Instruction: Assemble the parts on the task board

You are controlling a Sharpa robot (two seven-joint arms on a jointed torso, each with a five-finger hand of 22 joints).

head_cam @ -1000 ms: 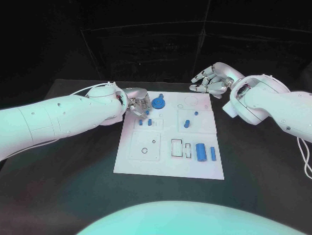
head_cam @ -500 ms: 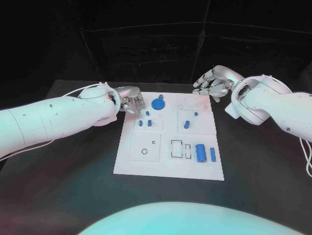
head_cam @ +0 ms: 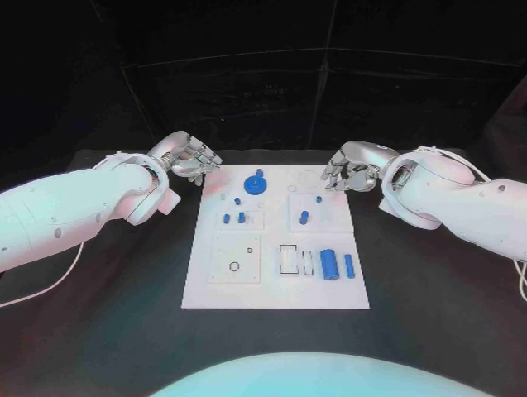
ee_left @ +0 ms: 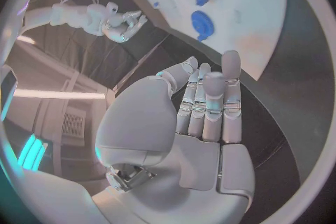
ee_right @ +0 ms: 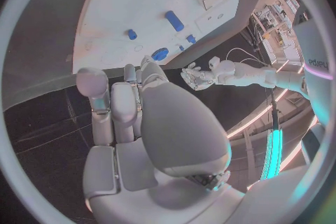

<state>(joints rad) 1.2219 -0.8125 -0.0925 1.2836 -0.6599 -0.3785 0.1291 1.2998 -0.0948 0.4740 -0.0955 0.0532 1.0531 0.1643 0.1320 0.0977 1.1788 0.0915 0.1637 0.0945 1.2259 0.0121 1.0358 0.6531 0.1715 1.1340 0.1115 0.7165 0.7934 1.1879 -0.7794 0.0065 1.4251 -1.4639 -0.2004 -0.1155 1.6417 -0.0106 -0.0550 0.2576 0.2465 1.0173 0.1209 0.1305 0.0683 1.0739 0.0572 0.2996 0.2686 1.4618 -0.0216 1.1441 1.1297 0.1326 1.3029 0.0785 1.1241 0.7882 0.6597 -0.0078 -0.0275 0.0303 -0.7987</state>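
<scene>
Head view: both hands hover off the far corners of the board [head_cam: 275,285], which lies mid-surface [head_cam: 84,331]. The left hand [head_cam: 186,157] hangs just beyond the board's far left corner, the right hand [head_cam: 349,172] at its far right edge; each has its fingers curled loosely inward and carries nothing. Blue parts lie scattered on the board: a round gear [head_cam: 256,184] near the far edge, small pegs [head_cam: 232,217] at the middle, a larger cylinder [head_cam: 330,264] and a slim bar [head_cam: 349,265] toward the near right.

Left wrist view: the left hand [ee_left: 206,106] shows fingers side by side, partly curled and empty, the gear [ee_left: 201,23] beyond them on the board.

Right wrist view: the right hand [ee_right: 129,101] is likewise empty, fingers together above the board's edge, a peg [ee_right: 174,20] lying ahead.

No part is in hand, so this looks like the pause between placements; the next move calls for one hand to reach in over the board and pinch a loose part, likely the small peg near the right hand.
</scene>
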